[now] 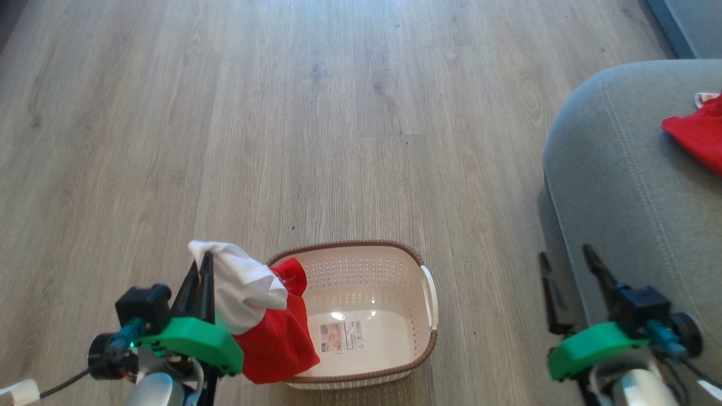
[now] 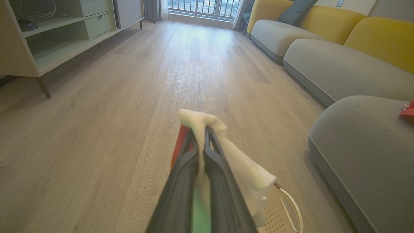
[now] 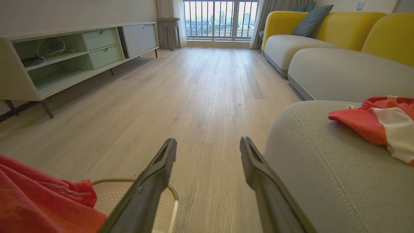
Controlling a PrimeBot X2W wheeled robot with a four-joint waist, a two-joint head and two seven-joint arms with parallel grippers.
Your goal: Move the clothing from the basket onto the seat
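My left gripper (image 1: 202, 269) is shut on a red and white piece of clothing (image 1: 265, 316), which hangs from its fingers over the left rim of the cream basket (image 1: 406, 254). In the left wrist view the white cloth (image 2: 245, 171) drapes over the closed fingertips of that gripper (image 2: 199, 132). The basket's bottom is bare except for a label sticker (image 1: 342, 336). Another red garment (image 1: 699, 132) lies on the grey seat (image 1: 620, 169) at the right. My right gripper (image 1: 567, 259) stands open and holds nothing, beside the seat's rounded edge (image 3: 291, 155), with that garment (image 3: 378, 123) to its right.
Wooden floor (image 1: 282, 113) stretches ahead of the basket. A low pale cabinet (image 3: 64, 55) lines the left wall. More grey seats with yellow backs (image 3: 323, 35) run along the right toward a window.
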